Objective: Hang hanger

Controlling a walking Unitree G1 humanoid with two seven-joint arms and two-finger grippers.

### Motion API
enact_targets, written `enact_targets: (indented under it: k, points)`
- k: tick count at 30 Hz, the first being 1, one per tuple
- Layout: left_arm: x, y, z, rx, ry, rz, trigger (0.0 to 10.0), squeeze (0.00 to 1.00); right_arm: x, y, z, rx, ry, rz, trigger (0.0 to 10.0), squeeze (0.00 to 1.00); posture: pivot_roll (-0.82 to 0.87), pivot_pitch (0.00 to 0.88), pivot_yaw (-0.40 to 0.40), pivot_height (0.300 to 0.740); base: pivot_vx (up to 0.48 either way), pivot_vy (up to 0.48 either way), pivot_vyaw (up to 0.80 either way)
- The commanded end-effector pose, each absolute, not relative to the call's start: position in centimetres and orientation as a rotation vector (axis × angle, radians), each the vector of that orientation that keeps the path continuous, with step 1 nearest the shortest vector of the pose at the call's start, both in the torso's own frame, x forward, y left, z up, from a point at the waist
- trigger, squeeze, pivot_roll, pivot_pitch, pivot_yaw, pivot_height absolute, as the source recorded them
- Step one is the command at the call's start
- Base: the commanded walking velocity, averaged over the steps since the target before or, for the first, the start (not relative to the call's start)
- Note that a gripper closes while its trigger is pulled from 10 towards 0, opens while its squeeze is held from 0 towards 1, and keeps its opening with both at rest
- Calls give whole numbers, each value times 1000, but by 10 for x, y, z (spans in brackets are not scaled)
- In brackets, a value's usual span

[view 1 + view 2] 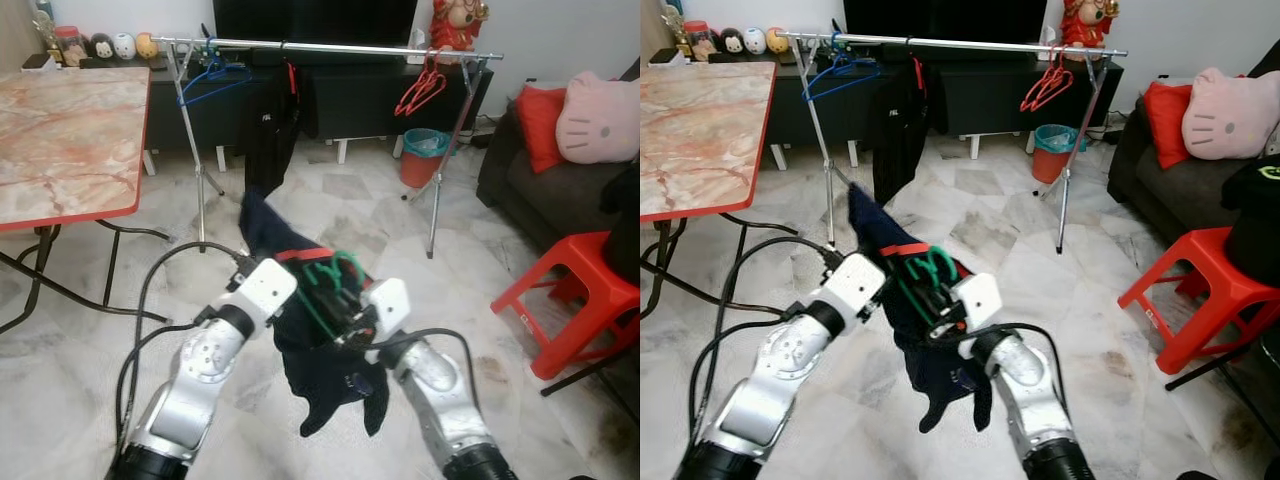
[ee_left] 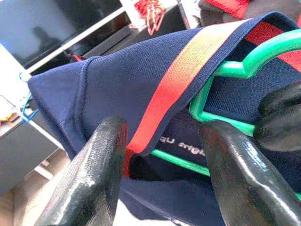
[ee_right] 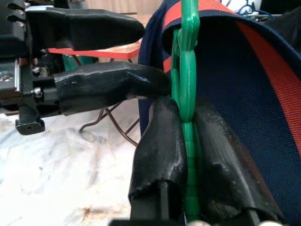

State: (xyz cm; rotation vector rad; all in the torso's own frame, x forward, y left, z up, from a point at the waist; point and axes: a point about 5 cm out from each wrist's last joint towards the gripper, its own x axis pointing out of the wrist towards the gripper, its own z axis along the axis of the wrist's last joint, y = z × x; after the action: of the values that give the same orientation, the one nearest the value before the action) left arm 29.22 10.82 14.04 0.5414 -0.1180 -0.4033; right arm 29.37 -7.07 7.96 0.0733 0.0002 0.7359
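A green hanger carries a navy shirt with a red stripe, held low in front of me between both arms. My right gripper is shut on the green hanger's stem, one finger on each side. My left gripper is open at the shirt's collar, its fingers spread around the striped edge without clamping it. The silver clothes rail stands further ahead across the room, apart from the grippers.
On the rail hang a blue hanger, a black garment and red hangers. A marble table is at the left, and a red stool and sofa at the right. Black cables loop from my arms.
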Motion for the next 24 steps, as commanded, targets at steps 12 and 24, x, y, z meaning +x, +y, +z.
enact_targets:
  k: [12,24]
  points:
    - [297,106,139,651,-118,-330,10000,0,296,-56,95,69,-42,760,10000,0,165,0,-86,740,0,0,0]
    - [304,117,146,632,-131,-199,10000,0,295,-55,95,69,-33,772,10000,0,165,0,-90,740,0,0,0]
